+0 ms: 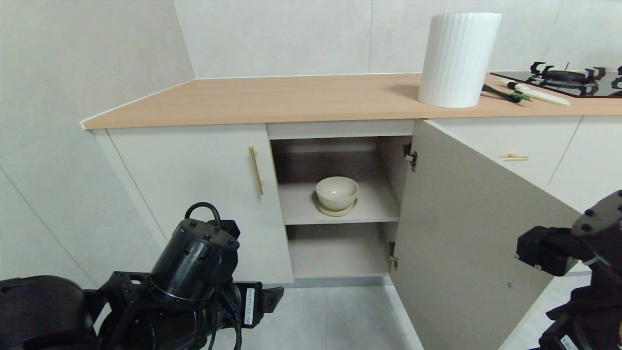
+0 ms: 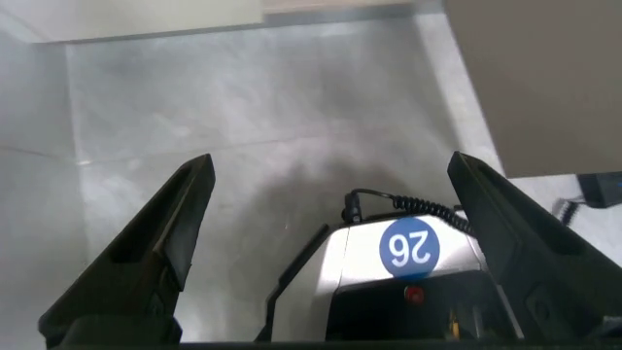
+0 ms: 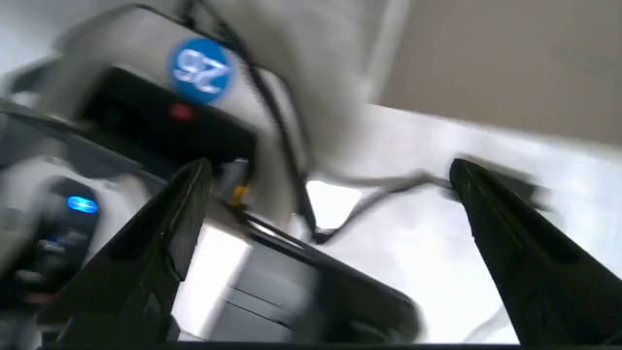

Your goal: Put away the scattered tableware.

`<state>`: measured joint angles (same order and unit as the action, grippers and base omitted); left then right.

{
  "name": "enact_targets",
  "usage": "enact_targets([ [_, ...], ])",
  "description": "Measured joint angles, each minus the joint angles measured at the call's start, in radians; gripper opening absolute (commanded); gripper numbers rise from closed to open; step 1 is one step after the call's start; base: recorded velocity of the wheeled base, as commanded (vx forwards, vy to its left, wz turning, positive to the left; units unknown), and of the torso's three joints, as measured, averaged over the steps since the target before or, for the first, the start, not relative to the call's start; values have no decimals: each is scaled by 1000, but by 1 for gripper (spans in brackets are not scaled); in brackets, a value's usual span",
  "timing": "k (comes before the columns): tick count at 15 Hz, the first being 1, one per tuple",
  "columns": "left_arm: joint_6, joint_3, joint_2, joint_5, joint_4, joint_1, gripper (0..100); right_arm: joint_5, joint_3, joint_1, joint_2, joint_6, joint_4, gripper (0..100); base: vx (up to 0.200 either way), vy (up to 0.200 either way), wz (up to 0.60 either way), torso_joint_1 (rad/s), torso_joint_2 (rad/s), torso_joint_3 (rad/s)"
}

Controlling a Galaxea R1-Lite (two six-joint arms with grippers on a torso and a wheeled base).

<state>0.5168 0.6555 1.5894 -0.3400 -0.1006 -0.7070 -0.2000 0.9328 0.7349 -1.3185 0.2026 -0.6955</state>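
A cream, glossy bowl (image 1: 336,192) stands upright on a matching saucer (image 1: 335,210) on the upper shelf (image 1: 376,206) of the open cupboard. It is set back from the shelf's front edge, with bare shelf on both sides. The cupboard door (image 1: 461,233) stands swung wide on the right. The left tool (image 2: 330,165) is spread above the floor (image 2: 243,97), and the right tool (image 3: 330,170) is spread too.
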Motion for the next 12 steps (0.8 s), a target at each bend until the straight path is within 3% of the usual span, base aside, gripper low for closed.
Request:
enact_targets([
  [7, 1, 0, 0, 1, 0, -1, 100, -135, 17, -23, 97, -6, -61, 100, 0, 0, 0, 0, 0, 0],
  [12, 1, -1, 3, 1, 0, 0, 100, -153, 32, -210, 107, -94, -60, 100, 0, 0, 0, 0, 0, 0],
])
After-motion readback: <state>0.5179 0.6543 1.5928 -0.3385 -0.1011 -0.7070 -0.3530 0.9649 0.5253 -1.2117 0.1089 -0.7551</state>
